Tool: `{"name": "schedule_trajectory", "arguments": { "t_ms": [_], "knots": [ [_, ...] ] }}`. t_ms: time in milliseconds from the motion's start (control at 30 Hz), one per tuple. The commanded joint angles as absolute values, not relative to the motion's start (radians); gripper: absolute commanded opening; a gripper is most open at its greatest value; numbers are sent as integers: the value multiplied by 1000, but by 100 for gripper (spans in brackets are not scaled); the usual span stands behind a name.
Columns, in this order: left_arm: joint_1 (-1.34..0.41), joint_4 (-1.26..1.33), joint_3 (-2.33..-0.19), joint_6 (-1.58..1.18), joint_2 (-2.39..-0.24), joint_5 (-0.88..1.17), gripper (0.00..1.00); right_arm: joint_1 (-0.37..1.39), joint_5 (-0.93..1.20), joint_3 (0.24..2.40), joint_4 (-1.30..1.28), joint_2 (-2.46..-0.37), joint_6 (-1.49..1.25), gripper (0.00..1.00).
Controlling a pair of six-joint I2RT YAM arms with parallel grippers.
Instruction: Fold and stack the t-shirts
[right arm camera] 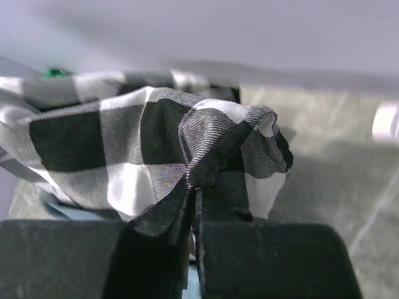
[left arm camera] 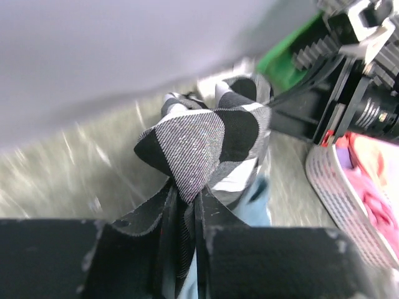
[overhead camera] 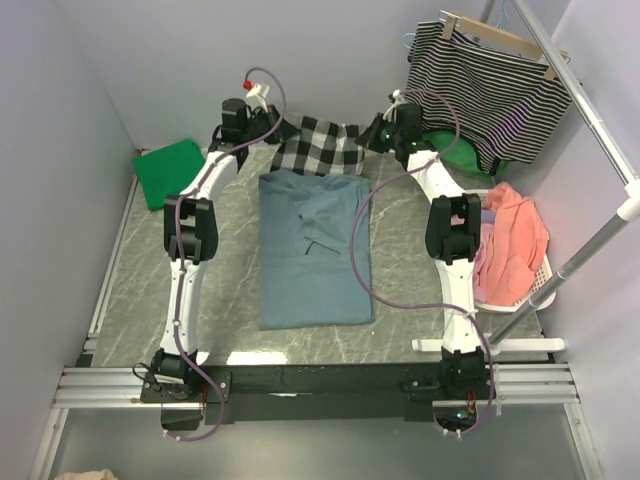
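The slate-blue t-shirt (overhead camera: 313, 250) lies folded in a long strip in the middle of the table. A bright green t-shirt (overhead camera: 168, 170) lies folded at the far left. Another green cloth (overhead camera: 462, 157) lies at the far right under the striped top. Both grippers are at the far end of the blue t-shirt, holding the black-and-white checked cloth (overhead camera: 320, 143) between them. My left gripper (left arm camera: 192, 196) is shut on its left corner (left arm camera: 206, 140). My right gripper (right arm camera: 194, 190) is shut on its right corner (right arm camera: 156, 149).
A black-and-white striped top (overhead camera: 490, 85) hangs on a rail at the back right. A white basket (overhead camera: 535, 290) with pink clothes (overhead camera: 512, 240) stands at the right edge. Walls close the left and far sides.
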State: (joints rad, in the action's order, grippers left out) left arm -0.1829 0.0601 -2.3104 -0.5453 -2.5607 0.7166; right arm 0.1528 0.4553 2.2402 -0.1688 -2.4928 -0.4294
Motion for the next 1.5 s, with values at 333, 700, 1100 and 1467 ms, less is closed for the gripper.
{"name": "schedule_trajectory", "arguments": {
  "t_ms": [333, 700, 1100, 1467],
  "knots": [
    [-137, 305, -2314, -488, -2553, 422, 94, 173, 304, 2421, 83, -2551, -470, 68],
    [-129, 288, -2146, -433, -2413, 261, 99, 288, 216, 2159, 112, -2321, -243, 72],
    [-124, 352, -1775, -436, -2048, 167, 99, 331, 322, 1965, 39, -2198, -265, 71],
    [-133, 232, -1918, -557, -2220, 857, 93, 333, 282, 1968, -3, -2241, -298, 70]
  ]
}}
